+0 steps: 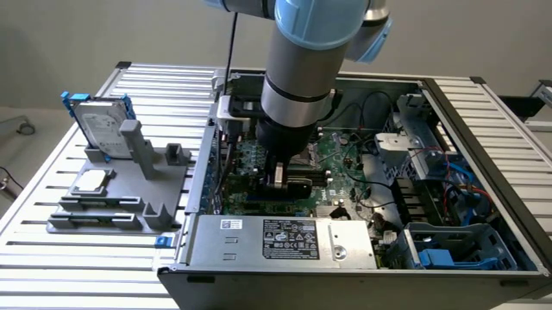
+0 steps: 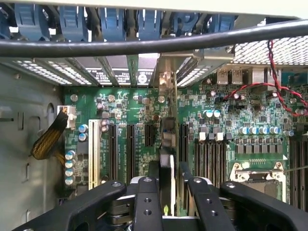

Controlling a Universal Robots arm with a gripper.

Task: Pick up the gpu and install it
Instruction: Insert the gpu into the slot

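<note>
My gripper (image 1: 285, 179) is down inside the open computer case (image 1: 483, 129), over the green motherboard (image 1: 338, 154). In the wrist view the gripper (image 2: 168, 169) is shut on the gpu (image 2: 166, 185), seen edge-on as a thin black and green card between the two black fingers (image 2: 146, 199). The card runs away from the fingers, parallel to the long black expansion slots (image 2: 130, 149). Its silver end bracket (image 2: 165, 83) reaches the slotted rear wall of the case. Whether its lower edge sits in a slot is hidden. In the exterior view the gpu's black shroud (image 1: 299, 188) shows just under the wrist.
A grey fixture (image 1: 112, 194) on the slatted table at the exterior view's left holds a silver hard drive with blue rails (image 1: 99, 123) and a small square chip (image 1: 93, 182). Power supply (image 1: 285, 239), blue drive cage (image 1: 457, 252), CPU socket (image 2: 257, 178) and a black cable (image 2: 144, 45) crowd the case.
</note>
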